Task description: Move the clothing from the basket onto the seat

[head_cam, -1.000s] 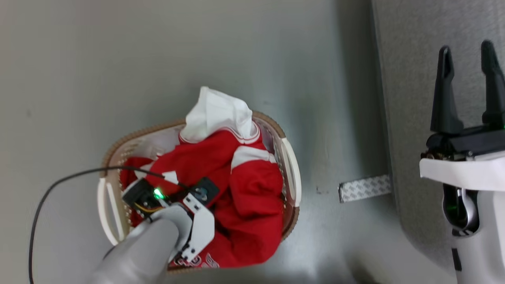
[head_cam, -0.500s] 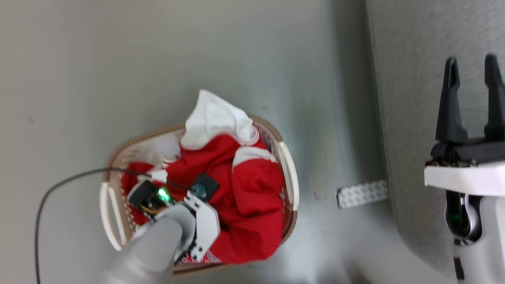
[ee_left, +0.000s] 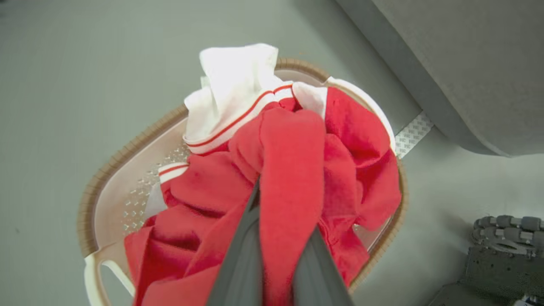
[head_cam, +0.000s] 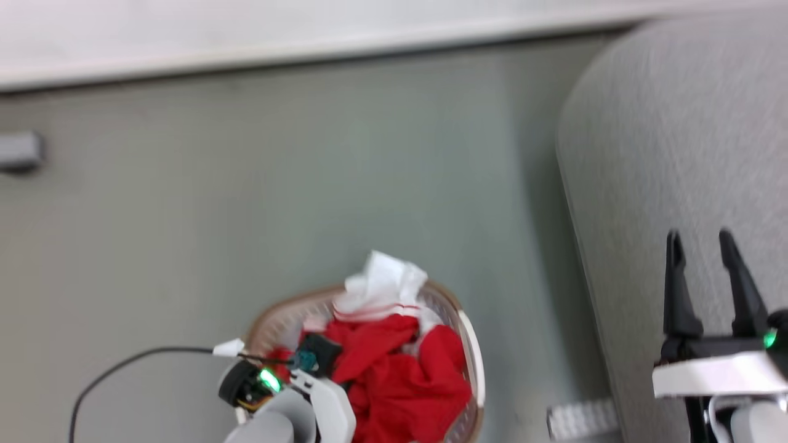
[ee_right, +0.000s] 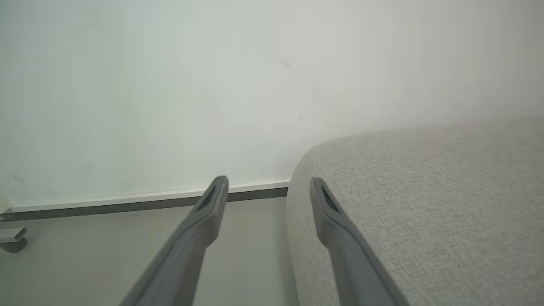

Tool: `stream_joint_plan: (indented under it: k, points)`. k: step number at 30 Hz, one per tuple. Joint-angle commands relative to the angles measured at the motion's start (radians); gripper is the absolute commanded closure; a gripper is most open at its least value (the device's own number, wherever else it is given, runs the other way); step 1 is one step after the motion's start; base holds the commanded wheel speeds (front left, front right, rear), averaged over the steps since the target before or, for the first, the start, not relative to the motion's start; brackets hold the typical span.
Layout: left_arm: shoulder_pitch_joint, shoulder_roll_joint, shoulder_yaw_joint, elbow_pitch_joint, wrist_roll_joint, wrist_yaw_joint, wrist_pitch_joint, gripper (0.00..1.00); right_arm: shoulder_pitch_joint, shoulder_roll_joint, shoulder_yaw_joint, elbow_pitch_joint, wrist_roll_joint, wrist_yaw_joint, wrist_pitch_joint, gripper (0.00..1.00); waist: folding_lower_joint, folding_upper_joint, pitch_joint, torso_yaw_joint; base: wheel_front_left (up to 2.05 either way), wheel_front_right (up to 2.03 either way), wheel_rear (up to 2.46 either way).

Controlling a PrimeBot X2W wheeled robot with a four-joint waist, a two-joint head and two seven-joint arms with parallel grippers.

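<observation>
my left gripper (ee_left: 280,221) is clamped on a fold of the red jersey (ee_left: 293,161), which lies heaped in the basket (ee_left: 127,140) near the seat (head_cam: 677,154), right gripper (head_cam: 702,246) spread empty, so i judge the whole carry remains.

Clothing (ee_left: 293,178) in basket (ee_left: 114,170), seat (head_cam: 677,154) right.
</observation>
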Motion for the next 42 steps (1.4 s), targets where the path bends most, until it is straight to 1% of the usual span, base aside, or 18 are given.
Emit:
stream_joint_plan:
  k: [1,6,10,15,21,26,29,34,42]
  points:
    - [0.032,0.001,0.006,-0.022,-0.017,0.002,-0.005,1.0,0.033,-0.003,-0.005,0.007,-0.004,-0.002,-0.003,0.0,0.0001,0.0,-0.149,0.063,0.0,0.0,0.0]
    - [0.096,0.019,0.023,-0.125,-0.062,0.01,0.016,1.0,0.105,-0.003,-0.012,0.029,-0.016,-0.002,-0.003,0.0,0.0001,0.0,-0.264,0.089,0.0,0.0,0.0]
    - [0.147,0.041,0.037,-0.241,-0.08,0.036,0.05,1.0,0.158,-0.003,-0.013,0.044,-0.021,-0.002,-0.003,0.0,0.0001,0.0,-0.341,0.1,0.0,0.0,0.0]
    - [0.209,0.086,0.053,-0.423,-0.109,0.077,0.118,1.0,0.218,-0.003,-0.012,0.059,-0.016,-0.002,-0.003,0.0,0.0001,0.0,-0.423,0.103,0.0,0.0,0.0]
    - [0.263,0.158,0.084,-0.67,-0.127,0.135,0.216,1.0,0.261,-0.003,-0.011,0.061,-0.003,-0.002,-0.003,0.0,0.0001,0.0,-0.467,0.09,0.0,0.0,0.0]
    - [0.292,0.211,0.116,-0.811,-0.149,0.174,0.276,1.0,0.287,-0.003,0.0,0.068,-0.001,-0.002,-0.003,0.0,0.0001,0.0,-0.49,0.071,0.0,0.0,0.0]
    - [0.306,0.236,0.132,-0.861,-0.154,0.194,0.297,1.0,0.299,-0.003,-0.003,0.071,-0.005,-0.002,-0.003,0.0,0.0001,0.0,-0.5,0.058,0.0,0.0,0.0]
    - [0.314,0.254,0.151,-0.902,-0.166,0.22,0.312,1.0,0.32,-0.003,-0.014,0.079,-0.016,-0.002,-0.003,0.0,0.0001,0.0,-0.518,0.045,0.0,0.0,0.0]
    - [0.307,0.258,0.164,-0.924,-0.179,0.234,0.321,1.0,0.329,-0.003,-0.016,0.077,-0.012,-0.002,-0.003,0.0,0.0001,0.0,-0.527,0.037,0.0,0.0,0.0]
